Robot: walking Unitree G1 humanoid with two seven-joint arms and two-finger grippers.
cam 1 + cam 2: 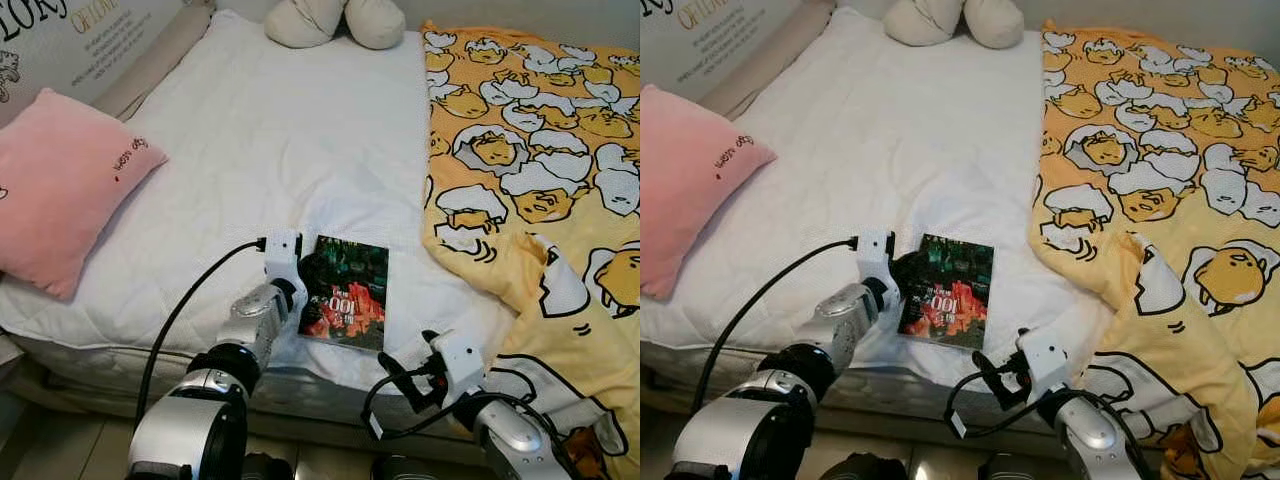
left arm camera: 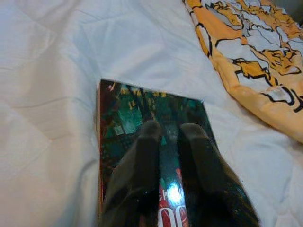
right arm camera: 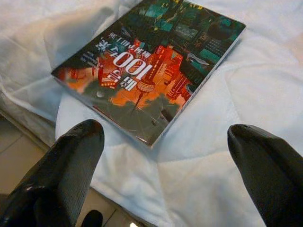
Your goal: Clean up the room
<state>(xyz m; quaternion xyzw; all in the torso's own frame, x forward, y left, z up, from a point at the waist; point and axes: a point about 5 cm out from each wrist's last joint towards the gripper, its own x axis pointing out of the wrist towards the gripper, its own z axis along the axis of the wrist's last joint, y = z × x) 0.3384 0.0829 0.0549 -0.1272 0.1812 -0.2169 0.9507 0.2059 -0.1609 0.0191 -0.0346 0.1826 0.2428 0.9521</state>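
A book (image 1: 345, 292) with a dark green and orange cover lies flat on the white sheet (image 1: 260, 150), close to the bed's front edge. My left gripper (image 1: 312, 272) reaches over the book's left part. In the left wrist view its fingers (image 2: 147, 142) sit close together above the cover (image 2: 137, 109), with a thin slit between them and nothing held. My right gripper (image 3: 163, 131) hovers at the bed's edge just right of the book's near corner (image 3: 151, 137), its fingers spread wide and empty.
A yellow blanket (image 1: 540, 180) printed with egg cartoons covers the right side of the bed and hangs over the front. A pink pillow (image 1: 60, 190) lies at the left, and a cream plush toy (image 1: 335, 20) sits at the far end. Tiled floor (image 1: 50, 445) lies below the mattress.
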